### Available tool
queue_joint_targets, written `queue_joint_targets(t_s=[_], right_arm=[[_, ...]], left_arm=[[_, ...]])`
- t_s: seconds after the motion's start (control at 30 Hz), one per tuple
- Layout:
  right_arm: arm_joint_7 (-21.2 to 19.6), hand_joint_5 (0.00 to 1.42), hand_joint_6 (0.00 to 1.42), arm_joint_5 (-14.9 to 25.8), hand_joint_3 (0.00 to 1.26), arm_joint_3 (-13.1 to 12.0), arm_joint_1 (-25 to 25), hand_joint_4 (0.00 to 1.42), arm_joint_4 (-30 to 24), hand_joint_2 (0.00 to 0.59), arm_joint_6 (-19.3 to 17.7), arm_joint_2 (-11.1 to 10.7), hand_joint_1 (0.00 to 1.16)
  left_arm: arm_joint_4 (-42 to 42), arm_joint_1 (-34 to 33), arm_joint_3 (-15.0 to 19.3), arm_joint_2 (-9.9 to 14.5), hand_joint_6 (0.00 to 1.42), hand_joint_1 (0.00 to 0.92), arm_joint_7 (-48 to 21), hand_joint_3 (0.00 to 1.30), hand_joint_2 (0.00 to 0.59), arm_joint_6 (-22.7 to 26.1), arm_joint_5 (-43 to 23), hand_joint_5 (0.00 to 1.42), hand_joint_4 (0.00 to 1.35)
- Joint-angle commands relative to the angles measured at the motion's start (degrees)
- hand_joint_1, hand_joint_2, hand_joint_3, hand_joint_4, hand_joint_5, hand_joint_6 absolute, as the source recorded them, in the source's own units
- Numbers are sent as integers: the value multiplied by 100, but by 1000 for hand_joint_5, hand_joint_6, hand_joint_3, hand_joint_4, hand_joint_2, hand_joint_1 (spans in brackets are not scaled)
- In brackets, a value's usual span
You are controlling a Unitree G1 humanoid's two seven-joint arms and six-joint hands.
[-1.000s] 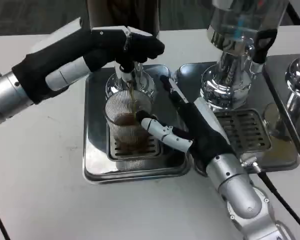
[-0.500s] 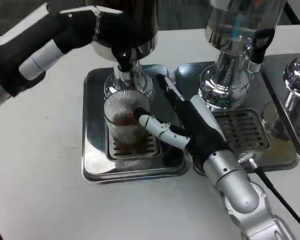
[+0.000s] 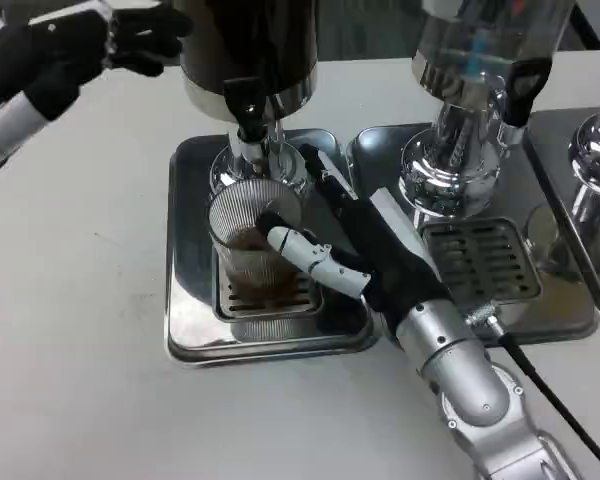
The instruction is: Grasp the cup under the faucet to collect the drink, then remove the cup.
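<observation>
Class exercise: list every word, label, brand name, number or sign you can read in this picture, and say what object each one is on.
There is no readable text.
Dark dispenser: no lettering visible.
Clear dispenser: a blurred blue mark, too unclear to read as text.
Ribbed cup and drip tray: no print or label.

Right robot hand (image 3: 365, 262): black palm covering, fingers (image 3: 305, 250) built of white segments with black at the joints and tips. Right forearm (image 3: 470, 390): rounded silver metal housing in stacked sections, with a small metal connector at the wrist and a black cable (image 3: 555, 395) trailing off it. Left robot hand (image 3: 130, 40): black fingers under a white back plate. Left forearm (image 3: 25, 85): black sleeve bearing a white cylindrical part.
</observation>
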Motion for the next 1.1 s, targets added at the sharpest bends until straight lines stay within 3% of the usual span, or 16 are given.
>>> queue_joint_targets(t_s=[0.03,0.23,0.57,1.1], right_arm=[[101,0,0,46,0,-19,-96,0,136,250,-167,-52,422],[218,0,0,4,0,11,-173,0,263,235,-222,-111,408],[256,0,0,-34,0,89,-339,0,672,218,-378,-142,393],[289,0,0,-129,0,217,-635,0,1399,201,-755,-147,389]], left_arm=[[-38,438,150,224,263,0,258,256,68,-247,87,181,142],[92,950,233,348,255,0,496,243,74,-382,145,169,138],[-41,1603,296,348,255,0,637,269,83,-326,90,178,167],[51,1732,246,383,264,0,696,302,100,-298,167,204,204]])
